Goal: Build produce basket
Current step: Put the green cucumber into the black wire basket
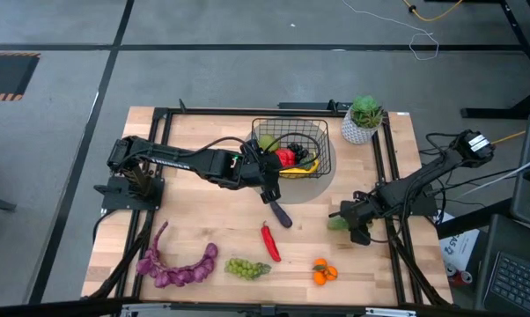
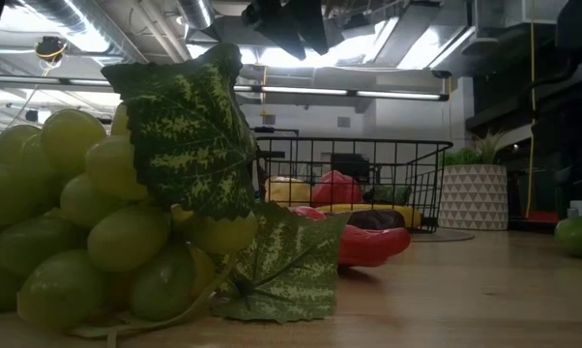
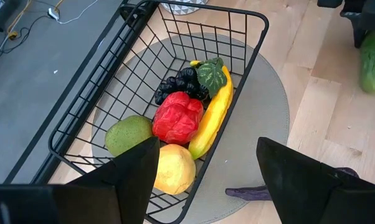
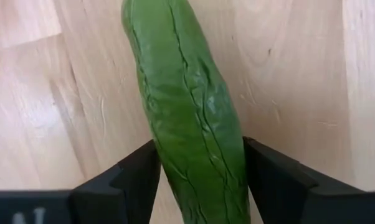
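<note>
The black wire basket point(image 1: 311, 132) stands on a grey round mat point(image 1: 322, 180) at the table's far middle. It holds a banana point(image 3: 213, 118), a red piece point(image 3: 177, 117), dark grapes point(image 3: 180, 83), a green fruit point(image 3: 128, 134) and a yellow fruit point(image 3: 174, 169). My left gripper point(image 1: 269, 187) is open and empty above the basket's near edge, over the dark eggplant point(image 1: 280, 213). My right gripper point(image 1: 346, 222) is part open around the cucumber point(image 4: 187, 112) at the table's right. The chili point(image 1: 269, 240), green grapes point(image 1: 247, 268), string of purple bulbs point(image 1: 179, 267) and oranges point(image 1: 324, 273) lie on the table near its front. My right gripper has the cucumber between its two fingers point(image 4: 137, 177), one on each long side point(image 4: 166, 168), and the fingers lie across it. The cucumber reaches out lengthwise beyond the fingers over the wooden table. It rests on the table.
A green plant in a white speckled pot point(image 1: 362, 121) stands to the right of the basket at the far edge. A black frame point(image 1: 393, 176) runs along the table's sides. Bare wood lies between the eggplant and my right gripper.
</note>
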Robot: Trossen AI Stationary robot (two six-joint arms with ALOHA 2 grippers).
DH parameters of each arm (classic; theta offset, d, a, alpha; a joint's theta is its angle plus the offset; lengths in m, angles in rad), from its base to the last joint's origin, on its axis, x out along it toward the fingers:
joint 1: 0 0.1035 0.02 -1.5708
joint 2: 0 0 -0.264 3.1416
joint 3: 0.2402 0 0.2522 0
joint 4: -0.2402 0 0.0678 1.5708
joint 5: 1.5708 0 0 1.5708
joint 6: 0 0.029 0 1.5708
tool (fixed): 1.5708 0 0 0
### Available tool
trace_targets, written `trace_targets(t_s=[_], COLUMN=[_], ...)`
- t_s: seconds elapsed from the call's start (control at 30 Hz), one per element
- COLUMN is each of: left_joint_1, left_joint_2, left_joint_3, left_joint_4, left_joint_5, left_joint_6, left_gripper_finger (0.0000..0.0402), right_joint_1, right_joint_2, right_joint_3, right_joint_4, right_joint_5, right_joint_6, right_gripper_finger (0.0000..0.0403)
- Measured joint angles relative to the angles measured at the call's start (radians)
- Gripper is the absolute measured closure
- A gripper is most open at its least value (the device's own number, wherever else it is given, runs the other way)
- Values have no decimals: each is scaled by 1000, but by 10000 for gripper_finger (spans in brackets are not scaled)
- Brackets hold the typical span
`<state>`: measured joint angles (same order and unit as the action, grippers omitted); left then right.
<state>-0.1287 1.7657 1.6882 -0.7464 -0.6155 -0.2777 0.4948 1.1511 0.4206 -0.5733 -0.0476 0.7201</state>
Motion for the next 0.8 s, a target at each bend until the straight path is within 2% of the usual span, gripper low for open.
trace_targets(t_s=[0.23, 0.5, 0.6, 0.67, 0.8], left_joint_1=[0, 0, 0, 0, 0], left_joint_2=[0, 0, 0, 0, 0], left_joint_3=[0, 0, 0, 0, 0], left_joint_4=[0, 0, 0, 0, 0], left_joint_5=[0, 0, 0, 0, 0], left_joint_6=[0, 0, 0, 0, 0], left_gripper_finger=[137, 137, 137, 137, 137], right_joint_1=[1, 1, 1, 2, -2], right_joint_2=[0, 0, 0, 1, 2], right_joint_3=[0, -1, -1, -1, 7], right_joint_4=[4, 3, 3, 7, 22], right_joint_5=[24, 32, 53, 89, 349], right_joint_6=[8, 8, 2, -8, 12], right_gripper_finger=[194, 266, 279, 279, 279])
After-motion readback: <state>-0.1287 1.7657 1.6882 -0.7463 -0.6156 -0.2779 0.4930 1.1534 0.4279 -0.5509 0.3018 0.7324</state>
